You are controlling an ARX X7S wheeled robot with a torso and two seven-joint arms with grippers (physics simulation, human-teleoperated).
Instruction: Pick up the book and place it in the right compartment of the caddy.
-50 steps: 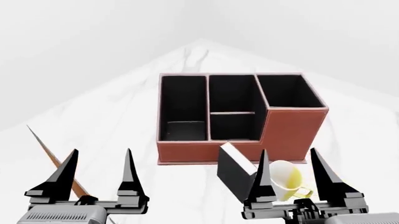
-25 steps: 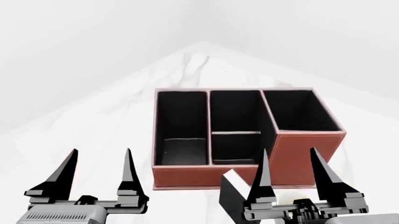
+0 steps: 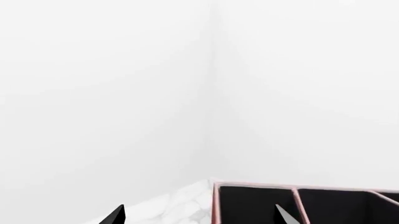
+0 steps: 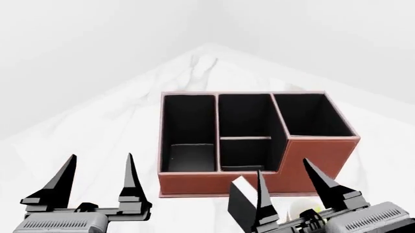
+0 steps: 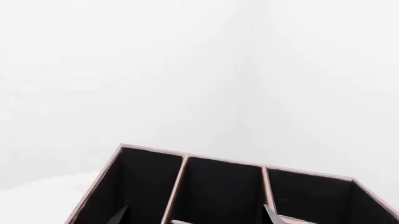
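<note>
Since half a second earlier the right gripper (image 4: pixel 292 187) had tilted and swung its tips to the left, its black prongs now leaning instead of standing straight, while the left gripper (image 4: pixel 97 182) had shifted a little left at 7 o'clock; the view over the reddish-brown leather-look caddy (image 4: pixel 214 183) had held as it was. Both pincers stood spread wide with nothing between their prongs.

The small thick black hardcover book (image 4: pixel 241 206) with white page edges stood upright on the white marbled table (image 4: pixel 97 126) at 5 o'clock, just in front of the caddy's low front wall and partly hidden behind the right gripper's inner prong. A sliver of white-and-yellow mug (image 4: pixel 310 208) showed just beside it, toward 4 o'clock. The squarish black-lined right compartment (image 4: pixel 312 116) sat empty at 2 o'clock.

The book looked rigid and fairly light, though its smooth covers could slip. Squeezing across both covers, near the upper half, seemed the soundest hold; gripping at a corner would probably let it pivot, and a nudge might topple it against the mug.
</note>
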